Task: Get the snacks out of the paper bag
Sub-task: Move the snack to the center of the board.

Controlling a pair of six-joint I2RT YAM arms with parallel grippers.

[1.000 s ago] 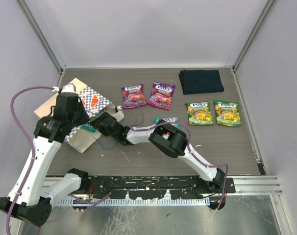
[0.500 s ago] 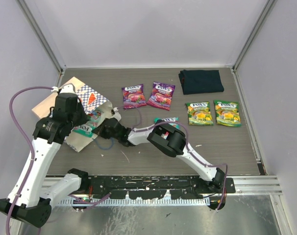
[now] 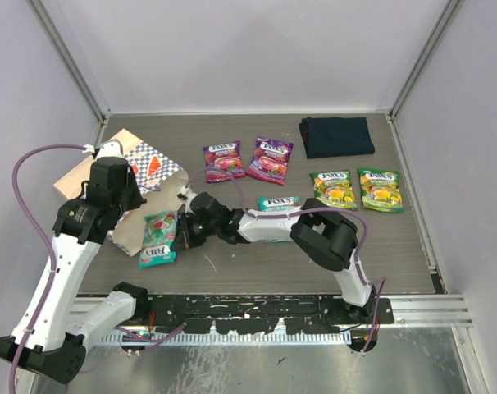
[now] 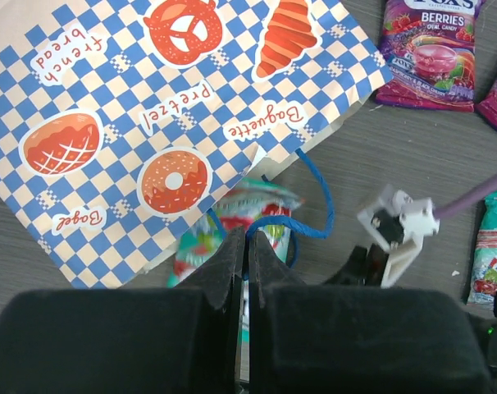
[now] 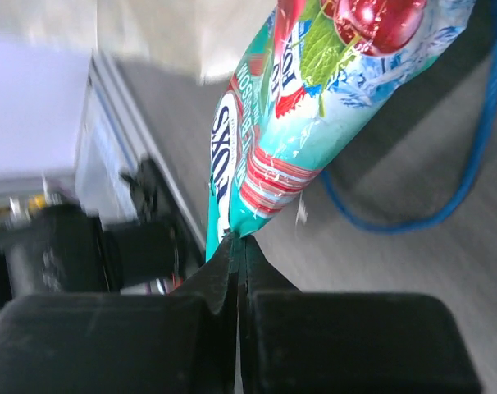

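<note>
The paper bag (image 3: 142,174) lies at the left with its mouth facing right; its checkered band (image 4: 150,123) fills the left wrist view. My left gripper (image 4: 248,240) is shut on the bag's blue cord handle (image 4: 314,193) at the mouth. My right gripper (image 3: 181,235) is shut on the edge of a teal snack packet (image 3: 158,238), just outside the mouth. In the right wrist view that packet (image 5: 314,107) reaches away from the fingertips (image 5: 239,240). Two purple packets (image 3: 223,161) (image 3: 270,159), two green ones (image 3: 334,190) (image 3: 380,190) and another teal one (image 3: 279,203) lie flat on the table.
A dark navy folded cloth (image 3: 336,136) lies at the back right. The enclosure's frame posts and white walls bound the table on three sides. The right forearm (image 3: 257,223) stretches low across the table's middle toward the bag.
My right gripper has closed on the teal packet and drawn it out of the bag's mouth toward the near side. Its elbow has swung right. The left gripper keeps its hold.
</note>
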